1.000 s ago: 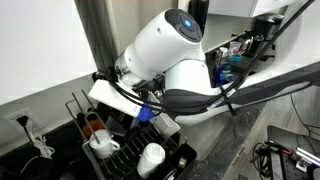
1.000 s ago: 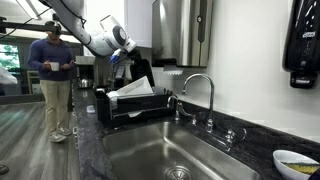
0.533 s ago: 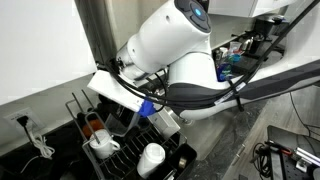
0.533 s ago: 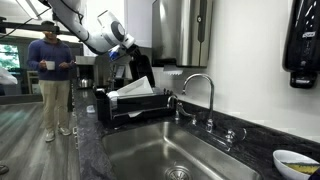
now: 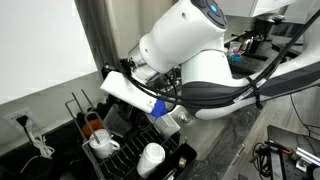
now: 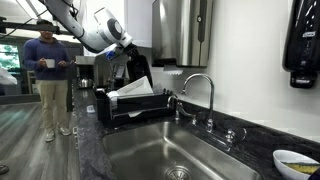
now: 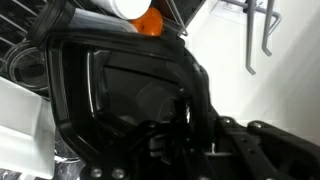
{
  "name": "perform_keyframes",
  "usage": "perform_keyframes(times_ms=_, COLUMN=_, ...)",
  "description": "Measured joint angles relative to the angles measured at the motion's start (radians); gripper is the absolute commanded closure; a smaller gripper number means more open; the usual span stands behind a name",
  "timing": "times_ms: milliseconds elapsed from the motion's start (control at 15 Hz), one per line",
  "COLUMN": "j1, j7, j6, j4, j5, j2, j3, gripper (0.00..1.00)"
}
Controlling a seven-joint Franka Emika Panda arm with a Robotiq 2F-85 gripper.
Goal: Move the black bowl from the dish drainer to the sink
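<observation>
The black bowl (image 7: 110, 95) fills the wrist view, its hollow side facing the camera. My gripper (image 7: 185, 112) is shut on its right rim. In an exterior view the bowl (image 6: 139, 70) stands on edge at the far end of the dish drainer (image 6: 112, 110), with my gripper (image 6: 127, 53) on it from above. In an exterior view the bowl (image 5: 122, 120) is a dark shape under my arm, above the drainer (image 5: 178, 160); the fingers are hidden there. The steel sink (image 6: 170, 150) lies beside the drainer, under the chrome faucet (image 6: 200, 85).
The drainer holds a white tray (image 6: 130, 90), a white mug (image 5: 103, 145), a white cup (image 5: 151, 157) and an orange cup (image 5: 93, 125). A person (image 6: 48, 70) stands beyond the counter. A white bowl (image 6: 295, 160) with something yellow inside sits right of the sink.
My arm has risen and shifted a little over the drainer, and the black bowl has moved slightly with it.
</observation>
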Motion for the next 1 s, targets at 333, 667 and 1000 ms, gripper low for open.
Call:
perform_keyframes(times_ms=333, j1=0.006, j7=-0.008, j6=0.050, j4=-0.074, j5=-0.011, j2=-0.054, j3=0.002, gripper=0.94)
perform_keyframes(times_ms=667, j1=-0.043, j7=-0.150, j6=0.151, j4=-0.187, j5=0.049, j2=-0.122, j3=0.104, gripper=0.94)
perform_keyframes(times_ms=1000, j1=-0.160, j7=-0.372, j6=0.201, j4=-0.275, j5=0.203, j2=-0.177, j3=0.278, gripper=0.94)
